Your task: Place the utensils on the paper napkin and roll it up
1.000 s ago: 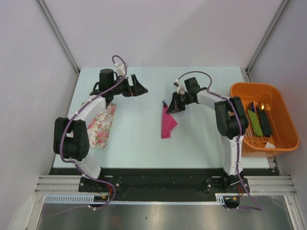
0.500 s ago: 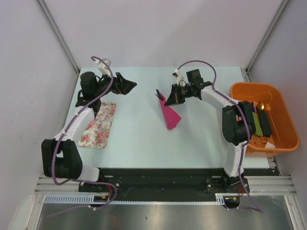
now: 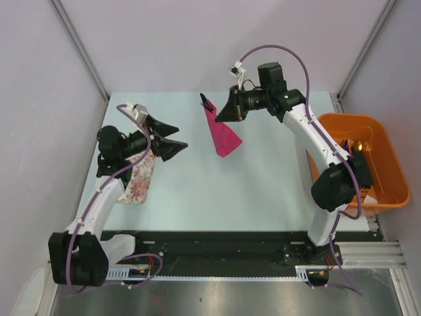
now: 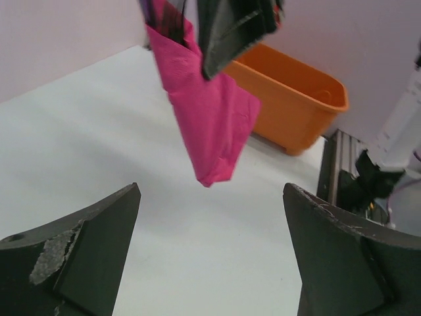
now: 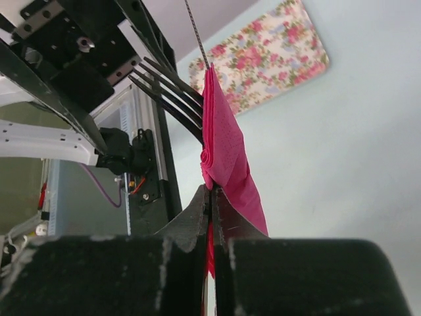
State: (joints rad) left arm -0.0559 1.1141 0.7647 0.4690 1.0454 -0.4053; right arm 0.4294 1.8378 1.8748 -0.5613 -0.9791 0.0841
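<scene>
Top view with both wrist views. Shows the right gripper (image 3: 220,114) pinched shut on the upper part of the paper napkin (image 3: 222,133), over the far middle of the pale table (image 3: 263,191). Shows the napkin folded into a narrow magenta bundle, slanting down from the jaws, with its lower tip clear of the tabletop in the left wrist view. Shows the utensils (image 3: 206,102) wrapped inside, dark ends sticking out past the top edge, with black fork tines (image 5: 168,92) plain in the right wrist view. Shows the left gripper (image 3: 181,136) spread wide and holding nothing, well apart from the bundle and pointed toward it, near the far end of the floral cloth mat (image 3: 137,179). Shows the orange tub (image 3: 385,201) of mixed items at the table's right edge
</scene>
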